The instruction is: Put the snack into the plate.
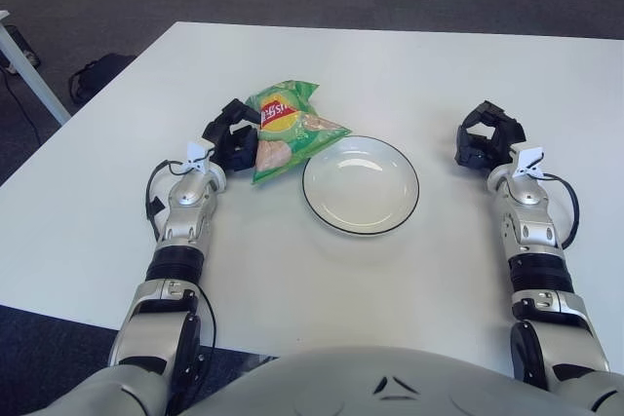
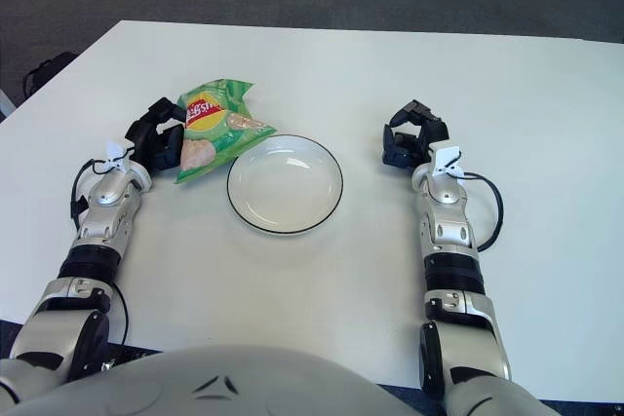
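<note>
A green snack bag [image 1: 289, 130] with a red and yellow logo stands tilted on the white table, just left of a white plate [image 1: 366, 192] with a dark rim. The bag's right corner reaches to the plate's far-left rim. My left hand [image 1: 232, 139] is at the bag's left side, its black fingers curled around that edge and partly hidden behind the bag. The plate holds nothing. My right hand [image 1: 487, 141] shows to the right of the plate, apart from it, fingers loosely bent and holding nothing.
The white table [image 1: 409, 75] stretches well beyond the plate to the back and right. Dark carpet lies past its far edge. A black bag [image 1: 96, 73] and a white table leg [image 1: 29, 70] are on the floor to the left.
</note>
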